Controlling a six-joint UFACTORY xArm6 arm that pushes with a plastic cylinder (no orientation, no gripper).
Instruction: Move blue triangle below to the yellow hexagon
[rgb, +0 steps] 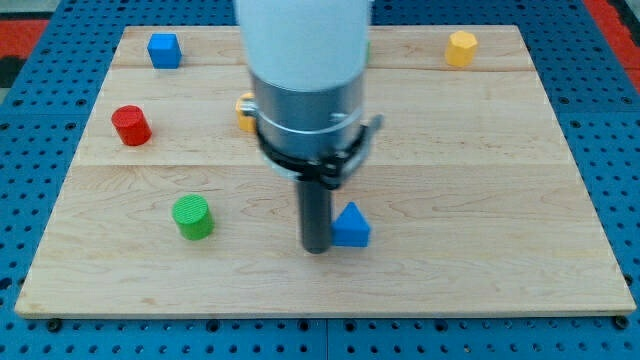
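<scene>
Closest to the camera is the front edge of the bench (320, 300), pale wood planks sitting on a blue pegboard floor. No pincer on me at all, so nothing to open or close, just a rod. My tip (317, 248) is touching the left side of the blue triangle (350, 226), which sits low and near the middle.

The yellow hexagon (461, 47) is way off at the top right, so I reckon the triangle needs to go right and up, stopping just under it. From this contact a push only sends it right, so I'd shift the tip toward its lower left corner and push diagonally, slow, so it doesn't spin off.

Path looks open. Green cylinder (192, 217), red cylinder (131, 125) and blue cube (164, 49) are all well left. Something yellow (244, 110) hides behind my arm, can't tell the shape.
</scene>
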